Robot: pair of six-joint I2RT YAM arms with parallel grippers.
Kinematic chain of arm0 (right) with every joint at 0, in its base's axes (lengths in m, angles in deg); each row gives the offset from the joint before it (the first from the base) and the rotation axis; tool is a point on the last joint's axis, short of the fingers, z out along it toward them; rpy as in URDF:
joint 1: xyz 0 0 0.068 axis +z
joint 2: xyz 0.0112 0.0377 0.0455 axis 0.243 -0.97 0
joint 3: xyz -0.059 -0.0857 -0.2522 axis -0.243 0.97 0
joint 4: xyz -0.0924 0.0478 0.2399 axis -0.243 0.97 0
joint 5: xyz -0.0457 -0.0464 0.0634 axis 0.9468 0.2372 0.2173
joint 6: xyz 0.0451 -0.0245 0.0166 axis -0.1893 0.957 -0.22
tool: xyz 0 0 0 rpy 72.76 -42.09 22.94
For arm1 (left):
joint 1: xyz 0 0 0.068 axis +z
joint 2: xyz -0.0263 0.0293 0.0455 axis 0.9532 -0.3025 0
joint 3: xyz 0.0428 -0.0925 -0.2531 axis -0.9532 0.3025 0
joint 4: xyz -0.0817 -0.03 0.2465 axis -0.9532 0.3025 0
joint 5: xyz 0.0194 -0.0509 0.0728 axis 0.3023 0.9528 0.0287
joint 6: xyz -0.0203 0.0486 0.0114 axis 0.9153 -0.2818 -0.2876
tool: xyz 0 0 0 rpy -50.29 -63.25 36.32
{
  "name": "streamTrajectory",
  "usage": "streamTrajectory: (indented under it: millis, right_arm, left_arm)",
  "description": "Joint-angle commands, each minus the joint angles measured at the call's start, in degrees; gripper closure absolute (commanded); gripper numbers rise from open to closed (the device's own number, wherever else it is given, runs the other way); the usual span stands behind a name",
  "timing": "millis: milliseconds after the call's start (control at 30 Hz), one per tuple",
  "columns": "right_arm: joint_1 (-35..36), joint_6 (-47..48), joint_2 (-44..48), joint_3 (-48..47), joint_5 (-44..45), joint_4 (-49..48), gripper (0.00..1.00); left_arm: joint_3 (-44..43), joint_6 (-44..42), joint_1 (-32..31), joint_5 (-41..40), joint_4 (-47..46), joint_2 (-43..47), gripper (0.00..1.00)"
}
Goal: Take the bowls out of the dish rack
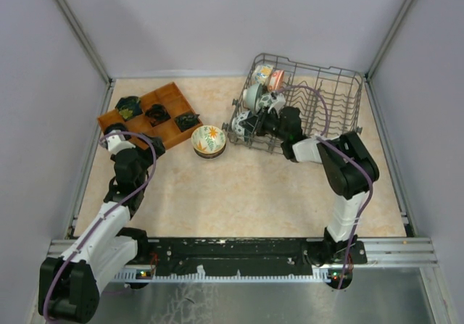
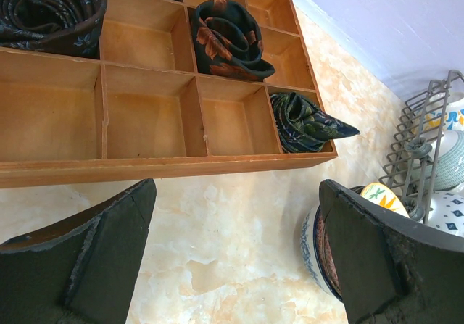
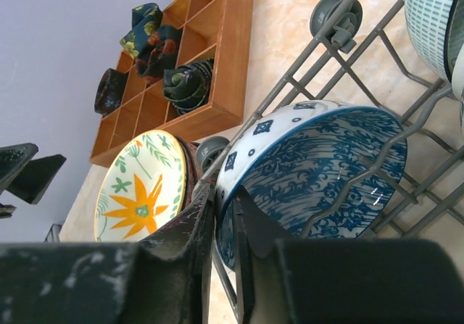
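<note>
The grey wire dish rack (image 1: 330,96) stands at the back right. Several bowls stand in its left end, among them a pale teal one (image 1: 254,96) and an orange one (image 1: 277,80). My right gripper (image 3: 225,201) is in the rack's near left corner (image 1: 252,123), shut on the rim of a blue-white bowl (image 3: 319,172), one finger inside it and one outside. A leaf-and-flower bowl (image 1: 208,140) sits on the table left of the rack, nested in another bowl (image 2: 315,248). Far to the left, my left gripper (image 2: 235,230) hangs open and empty above the table in front of the wooden tray.
The brown wooden compartment tray (image 1: 156,114) lies at the back left with dark rolled cloths (image 2: 228,38) in some compartments. Rack wires (image 3: 341,63) cross in front of and around the held bowl. A ribbed bowl (image 3: 431,19) stands just behind it.
</note>
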Motion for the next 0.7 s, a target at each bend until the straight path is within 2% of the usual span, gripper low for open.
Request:
streamTrajectory:
  millis: [0, 133, 667]
  right_arm:
    - [-0.83, -2.31, -0.73, -1.57, -1.47, -8.37, 0.89]
    - [-1.2, -3.54, -0.74, -0.88, -2.14, -10.85, 1.0]
    - [-1.65, -5.71, 7.67, -0.4, -4.9, -13.77, 1.0]
  left_arm:
    - [0.09, -0.72, 0.34, -0.62, -1.43, 0.51, 0.01]
    - [0.15, -0.72, 0.27, -0.62, -1.35, 0.53, 0.01]
    - [-0.01, -0.63, 0.27, -0.26, -1.17, 0.84, 0.01]
